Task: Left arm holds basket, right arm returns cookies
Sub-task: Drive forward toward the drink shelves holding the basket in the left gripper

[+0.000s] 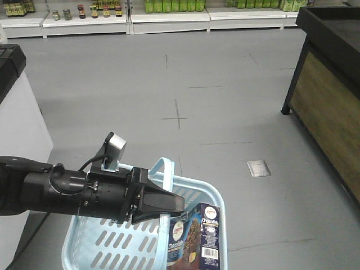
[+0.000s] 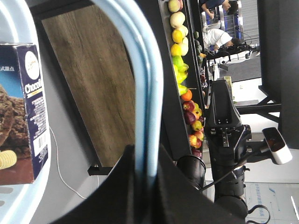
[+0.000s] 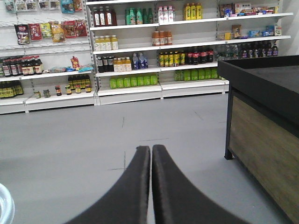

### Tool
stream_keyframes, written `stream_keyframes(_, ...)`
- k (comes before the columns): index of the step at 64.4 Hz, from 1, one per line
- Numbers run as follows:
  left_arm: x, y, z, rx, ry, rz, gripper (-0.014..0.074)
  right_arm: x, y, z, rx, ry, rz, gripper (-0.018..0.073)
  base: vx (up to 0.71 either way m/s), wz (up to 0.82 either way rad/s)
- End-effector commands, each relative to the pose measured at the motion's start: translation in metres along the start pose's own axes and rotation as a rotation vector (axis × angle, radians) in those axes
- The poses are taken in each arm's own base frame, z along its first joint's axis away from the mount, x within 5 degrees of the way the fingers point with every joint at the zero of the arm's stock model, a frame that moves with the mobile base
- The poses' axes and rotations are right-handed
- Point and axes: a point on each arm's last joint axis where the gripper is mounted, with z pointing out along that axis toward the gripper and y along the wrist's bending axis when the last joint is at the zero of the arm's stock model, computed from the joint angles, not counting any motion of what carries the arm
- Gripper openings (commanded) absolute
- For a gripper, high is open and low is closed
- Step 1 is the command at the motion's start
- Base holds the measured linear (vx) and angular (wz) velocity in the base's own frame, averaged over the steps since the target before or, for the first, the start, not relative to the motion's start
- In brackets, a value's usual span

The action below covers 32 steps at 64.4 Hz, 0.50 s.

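Note:
The light blue basket (image 1: 101, 242) hangs low in the front view, its curved handle (image 1: 169, 169) rising at its middle. My left gripper (image 1: 179, 203) comes in from the left and is shut on that handle. In the left wrist view the handle (image 2: 145, 70) runs straight down between the closed jaws of the left gripper (image 2: 145, 150). The cookies (image 1: 194, 236), a dark navy box, stand upright in the basket's right corner and show again as the cookies (image 2: 23, 112) at the left. My right gripper (image 3: 151, 148) is shut with nothing in it, over bare floor. The right arm (image 2: 224, 130) is off to the basket's side.
Shelves of bottles (image 1: 169, 7) line the far wall, also seen as shelves (image 3: 154, 46). A dark stand with wood sides (image 1: 332, 84) is on the right, a white counter (image 1: 17, 124) on the left. Fruit (image 2: 184, 70) fills a display. A metal floor plate (image 1: 259, 168) lies nearby.

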Motion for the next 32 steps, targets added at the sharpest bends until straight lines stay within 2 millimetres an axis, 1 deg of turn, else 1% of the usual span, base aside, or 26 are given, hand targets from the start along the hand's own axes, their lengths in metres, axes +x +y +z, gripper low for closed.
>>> stream_keyframes(1,-0.003,-0.0278,-0.006,0.129,-0.03,0.039,-0.0007,-0.0077,0.0002,-0.0012,-0.001,-0.088,-0.002,-0.0008,0.34,-0.06)
stream_keyframes(32,-0.003,-0.0278,-0.006,0.129,-0.03,0.039,-0.0006,-0.0077,0.0002,-0.0012,-0.001,-0.088,-0.002,-0.0008,0.37,0.0)
